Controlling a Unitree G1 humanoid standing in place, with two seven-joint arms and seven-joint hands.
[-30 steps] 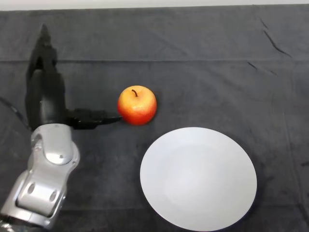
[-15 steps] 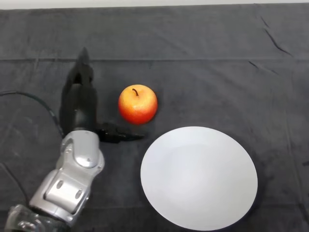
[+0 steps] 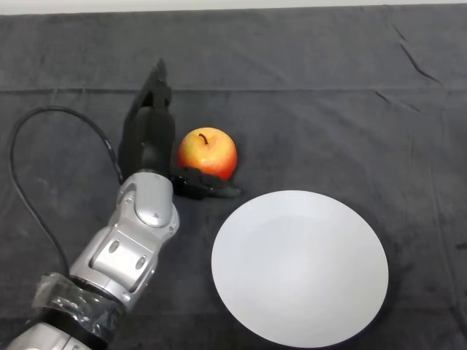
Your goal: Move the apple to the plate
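Closing in on the apple point(image 3: 208, 154) from its 9 o'clock side, the left hand point(image 3: 149, 138) has its fingers point(image 3: 155, 91) straight, pointing toward 12 o'clock along the apple's left flank, and its thumb point(image 3: 204, 186) reaching under the apple's near edge at 6 o'clock. Hand is released, not clenched; nothing gripped yet. Judgement: this bracket posture sets up a pinch, fingers on one side and thumb on the other, so a curl would trap the fruit. Apple sits upright, stem up, on the cloth point(image 3: 328, 87), just off the plate point(image 3: 300, 267) at the plate's 10 o'clock, not touching it. Plate bare. Cloth is dark, creased at 1 o'clock; pale strip of wall or floor point(image 3: 233, 4) along 12 o'clock edge
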